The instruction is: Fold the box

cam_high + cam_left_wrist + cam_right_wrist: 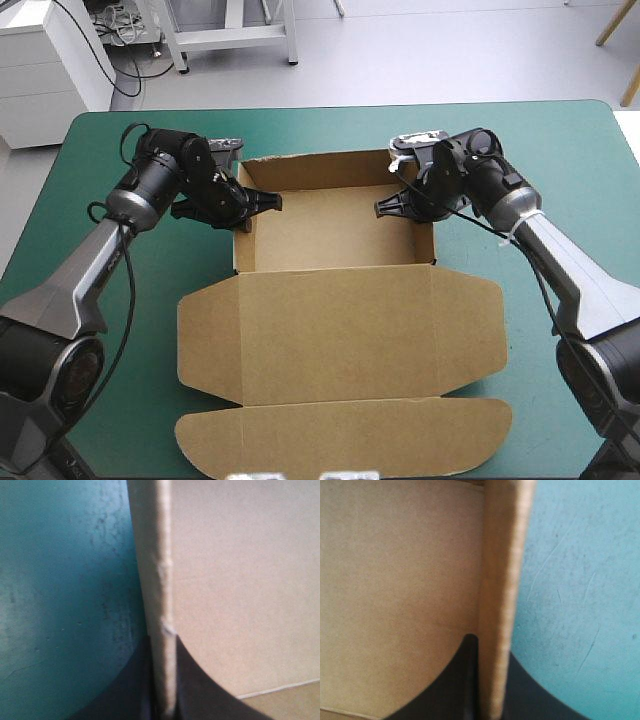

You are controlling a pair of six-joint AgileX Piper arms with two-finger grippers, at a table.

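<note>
Teal-green cover [560, 160] bears 1 brown box [330, 235], clamped by 2: left pincer [258, 204], right pincer [396, 205].

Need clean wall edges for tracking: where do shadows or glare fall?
High view: even light on the box, no glare. Left wrist view: a dark shadow band on the teal-green cover along the wall in the left gripper. Right wrist view: cover bright up to the wall in the right gripper.
</note>
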